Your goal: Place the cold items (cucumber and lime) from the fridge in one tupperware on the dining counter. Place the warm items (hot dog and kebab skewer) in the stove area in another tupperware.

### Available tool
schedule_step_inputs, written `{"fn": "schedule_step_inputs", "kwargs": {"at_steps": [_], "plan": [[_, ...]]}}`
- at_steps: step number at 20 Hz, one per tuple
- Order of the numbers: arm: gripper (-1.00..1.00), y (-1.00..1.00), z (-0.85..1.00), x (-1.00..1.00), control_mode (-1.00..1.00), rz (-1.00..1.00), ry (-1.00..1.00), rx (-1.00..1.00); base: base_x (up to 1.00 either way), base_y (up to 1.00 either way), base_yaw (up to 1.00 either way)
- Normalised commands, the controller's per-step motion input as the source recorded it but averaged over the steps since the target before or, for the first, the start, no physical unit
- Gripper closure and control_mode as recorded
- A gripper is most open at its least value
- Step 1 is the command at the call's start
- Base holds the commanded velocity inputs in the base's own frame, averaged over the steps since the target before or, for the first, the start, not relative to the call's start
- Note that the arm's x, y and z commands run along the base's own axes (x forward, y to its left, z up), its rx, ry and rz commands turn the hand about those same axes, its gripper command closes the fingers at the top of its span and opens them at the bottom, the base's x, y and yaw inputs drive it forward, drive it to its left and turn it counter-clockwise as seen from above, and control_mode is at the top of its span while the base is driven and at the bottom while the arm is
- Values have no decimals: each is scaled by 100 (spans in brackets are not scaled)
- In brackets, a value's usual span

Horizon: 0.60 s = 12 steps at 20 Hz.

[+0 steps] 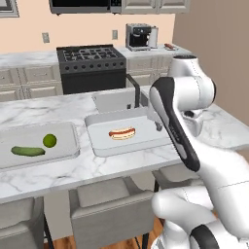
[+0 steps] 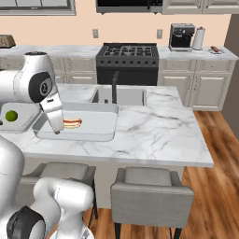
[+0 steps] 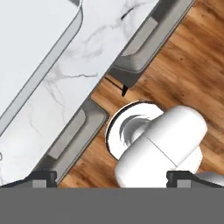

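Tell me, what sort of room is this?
A home kitchen, rendered rather than real: a black gas range between cream cabinets, a marble island with a sink, and grey stools.

The arm [image 1: 194, 126] is white, round and shiny, with black bands at its joints. The finger tips [image 3: 41, 177] are small and dark.

The arm [image 2: 51, 109] covers the hot dog's [image 2: 73, 123] nine o'clock end; the cucumber tupperware [image 1: 63, 151] runs off the nine o'clock edge.
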Motion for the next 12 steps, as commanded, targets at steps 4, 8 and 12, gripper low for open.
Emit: {"fn": "schedule_step_inputs", "kwargs": {"at_steps": [4,8,12], "plan": [[-100,-26,17,-100,-100,53,-29,-4,0,0,0],[-100,-19,24,-100,-100,53,-37,-6,0,0,0],[-100,-19,40,-73,-100,44,-27,-2,0,0,0]]}}
